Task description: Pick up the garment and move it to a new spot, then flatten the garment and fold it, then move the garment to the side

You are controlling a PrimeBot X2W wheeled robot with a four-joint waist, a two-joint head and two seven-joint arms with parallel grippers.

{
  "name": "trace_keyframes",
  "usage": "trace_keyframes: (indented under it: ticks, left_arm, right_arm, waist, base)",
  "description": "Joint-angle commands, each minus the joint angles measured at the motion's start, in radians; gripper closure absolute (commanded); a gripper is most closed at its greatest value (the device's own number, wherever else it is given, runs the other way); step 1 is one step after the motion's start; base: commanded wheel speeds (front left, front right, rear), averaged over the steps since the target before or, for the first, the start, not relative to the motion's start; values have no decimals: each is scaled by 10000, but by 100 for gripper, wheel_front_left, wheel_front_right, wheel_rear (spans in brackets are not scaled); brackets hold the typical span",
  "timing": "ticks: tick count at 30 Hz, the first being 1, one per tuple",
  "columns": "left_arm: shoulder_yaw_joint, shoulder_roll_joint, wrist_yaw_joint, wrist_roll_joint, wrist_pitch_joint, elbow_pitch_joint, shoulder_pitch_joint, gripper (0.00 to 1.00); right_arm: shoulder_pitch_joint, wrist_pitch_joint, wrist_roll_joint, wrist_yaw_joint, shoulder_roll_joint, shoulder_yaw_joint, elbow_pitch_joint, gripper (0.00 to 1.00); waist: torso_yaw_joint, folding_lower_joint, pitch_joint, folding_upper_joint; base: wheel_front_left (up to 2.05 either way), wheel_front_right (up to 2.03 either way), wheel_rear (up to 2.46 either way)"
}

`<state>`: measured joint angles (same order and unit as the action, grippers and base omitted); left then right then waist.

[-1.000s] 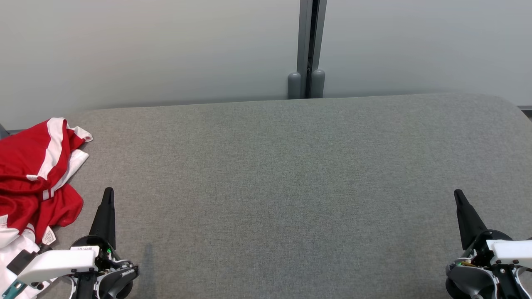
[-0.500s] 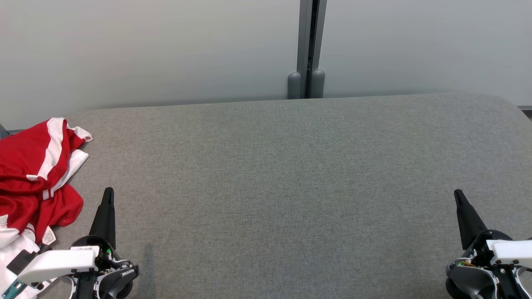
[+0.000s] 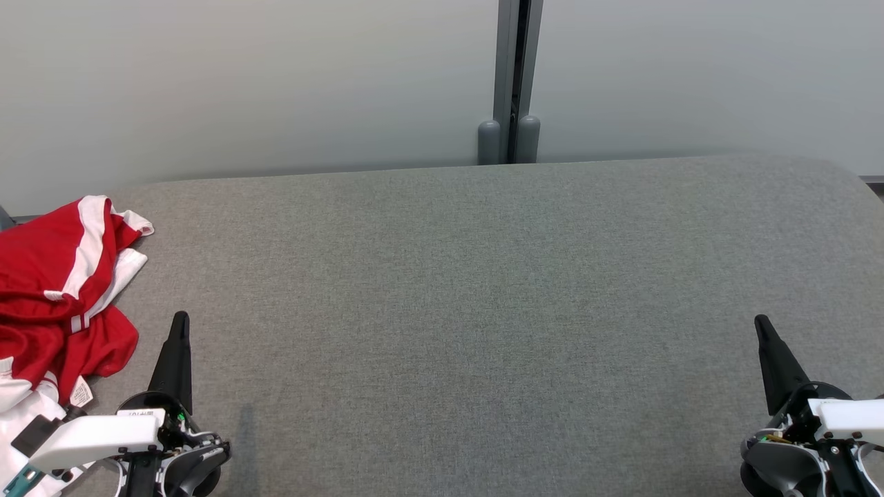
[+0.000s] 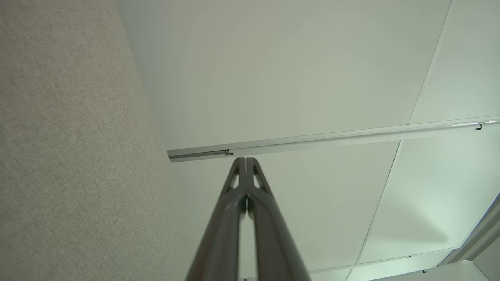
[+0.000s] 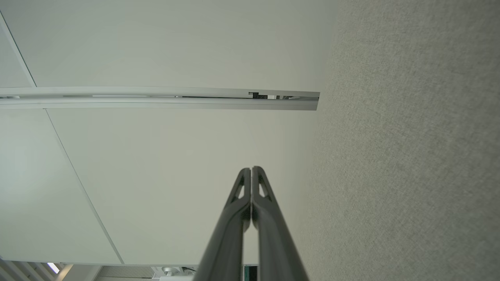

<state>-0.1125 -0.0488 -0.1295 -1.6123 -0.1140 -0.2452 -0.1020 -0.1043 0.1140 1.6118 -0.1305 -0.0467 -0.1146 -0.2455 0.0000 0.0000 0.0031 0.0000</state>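
A crumpled red and white garment (image 3: 59, 304) lies in a heap at the far left of the grey fabric table (image 3: 483, 310), partly cut off by the head view's edge. Just right of it, my left gripper (image 3: 179, 321) rests at the lower left, shut and holding nothing, apart from the cloth. My right gripper (image 3: 762, 323) is at the lower right, also shut and empty. In the left wrist view the left gripper (image 4: 245, 160) shows its tips pressed together. The right gripper (image 5: 251, 169) looks the same in the right wrist view.
Pale wall panels (image 3: 242, 83) stand behind the table, split by a grey vertical post (image 3: 514, 76). The table's far edge runs along the wall, and its far right corner (image 3: 853, 172) is rounded. Grey fabric stretches between the two grippers.
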Motion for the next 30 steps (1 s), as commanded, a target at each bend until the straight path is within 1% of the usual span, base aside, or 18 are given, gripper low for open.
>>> trace_keyframes:
  ticks: [1,30]
  left_arm:
    - [-33,-28,-34,-6,-25,3,-165,100]
    - [-33,-29,-34,-6,-25,3,-165,100]
  right_arm:
    - [-92,23,19,-5,-81,2,22,100]
    - [-92,21,19,-5,-81,2,22,100]
  waist:
    - [0,0,0,0]
    - [0,0,0,0]
  base:
    - [0,0,0]
    - [0,0,0]
